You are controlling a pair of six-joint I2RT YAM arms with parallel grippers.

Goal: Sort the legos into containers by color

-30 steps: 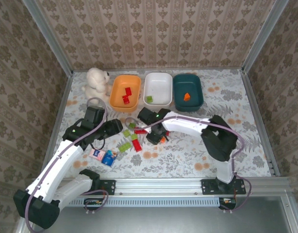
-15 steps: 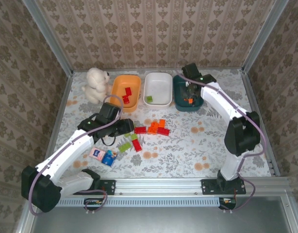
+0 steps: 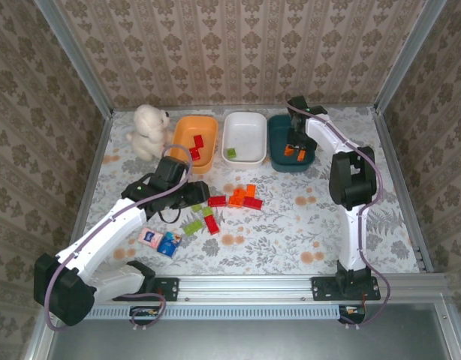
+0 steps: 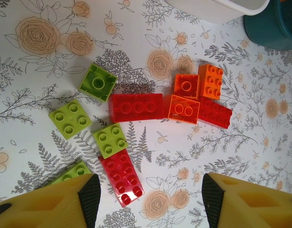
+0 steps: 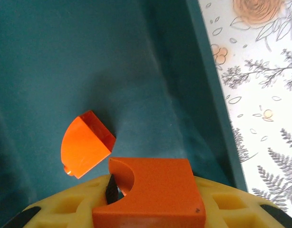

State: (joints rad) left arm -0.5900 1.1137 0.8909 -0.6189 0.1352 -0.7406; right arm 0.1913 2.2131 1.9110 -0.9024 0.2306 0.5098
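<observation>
Loose legos lie mid-table: red, lime green and orange bricks, seen from above as a cluster. My left gripper hovers over them, open, with nothing between its fingers; a red brick lies just ahead of the left one. My right gripper hangs inside the dark teal tray, shut on an orange arched brick. A quarter-round orange brick lies on the teal floor. The orange tray holds red bricks, the white tray one lime brick.
A white plush toy sits left of the orange tray. Pink and blue flat packets lie near the front left. Patterned walls and metal rails close in the table on all sides.
My right arm left the brick pile and swung back over the teal tray with the orange arched brick. My left gripper moved right, over the pile.
</observation>
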